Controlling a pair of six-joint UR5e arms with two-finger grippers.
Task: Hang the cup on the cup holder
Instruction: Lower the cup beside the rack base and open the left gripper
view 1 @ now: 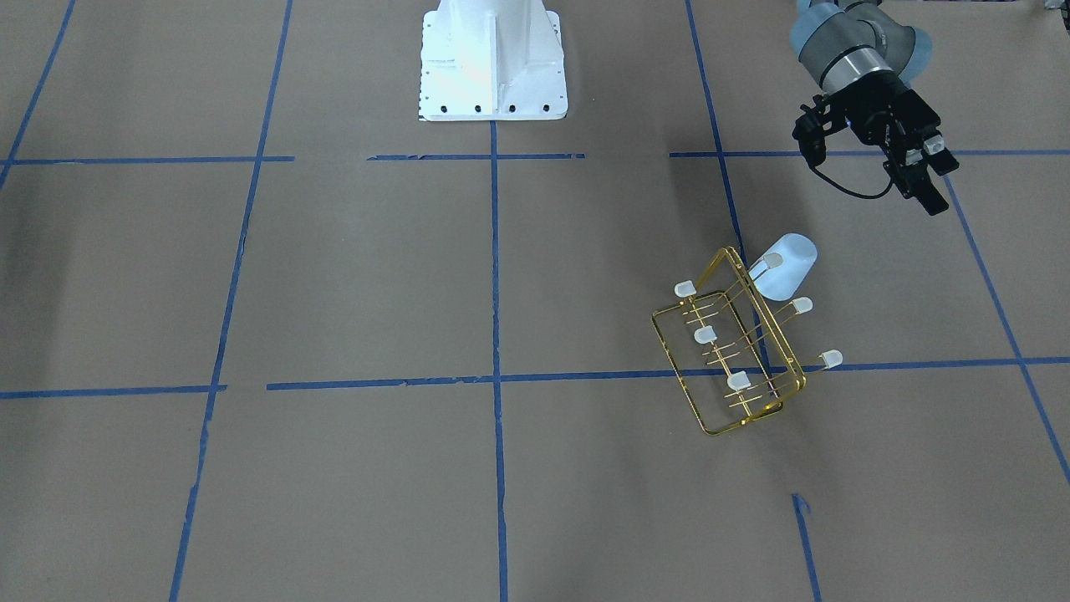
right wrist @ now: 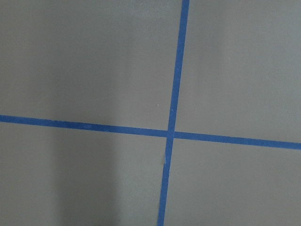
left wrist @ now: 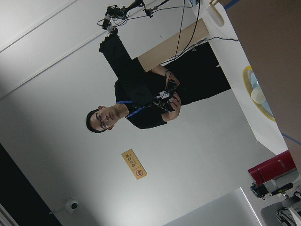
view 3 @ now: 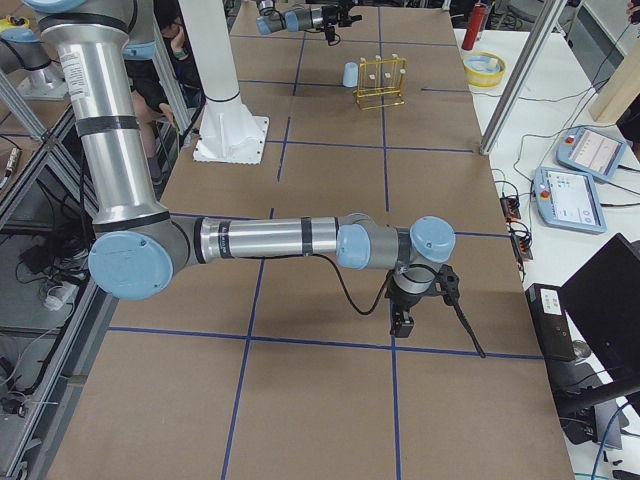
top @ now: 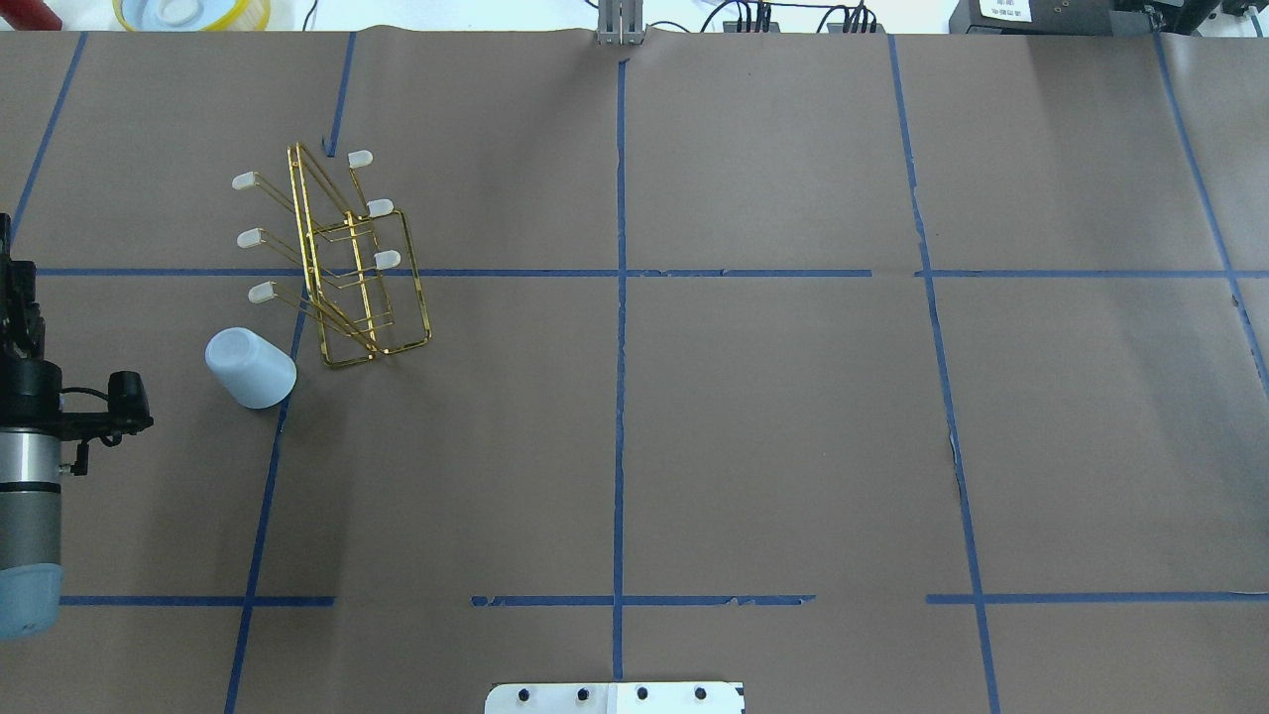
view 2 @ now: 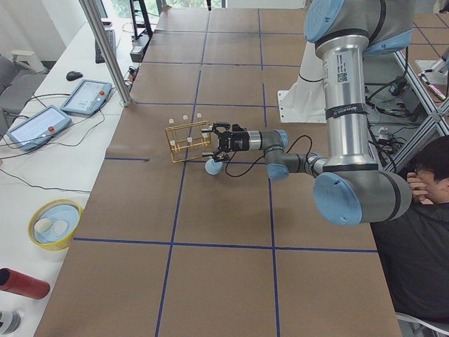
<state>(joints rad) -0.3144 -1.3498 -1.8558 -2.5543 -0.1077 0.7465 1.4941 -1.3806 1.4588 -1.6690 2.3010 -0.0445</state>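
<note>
- Front-facing view: the cup stands on the surface just beside the far end of the rack and hangs on nothing. One capped prong crosses in front of it. The left hand is off to the cup's right, apart from it and holding nothing. Its fingers overlap here, so their gap cannot be read
- Overhead view: the cup shows a closed top, so it probably sits mouth down. It lies between the left hand, at the left edge, and the rack. The rack's left-side prongs point out to the left
- Left side view: the left hand lies level, raised off the surface, and its fingers look apart, one over the other. The cup sits by the rack
- Right side view: the cup and rack are far off. The right hand points down at the surface, well apart from them, and I cannot tell whether its fingers are apart or together
- Left wrist view: only a person and the room, no cup
- Right wrist view: only crossed blue tape
- The step is the pick-up. The left hand should close gently across the cup's side walls, away from the rim. It should then turn the mouth toward the nearest capped prong and slide the cup on without shoving the light wire rack
</note>
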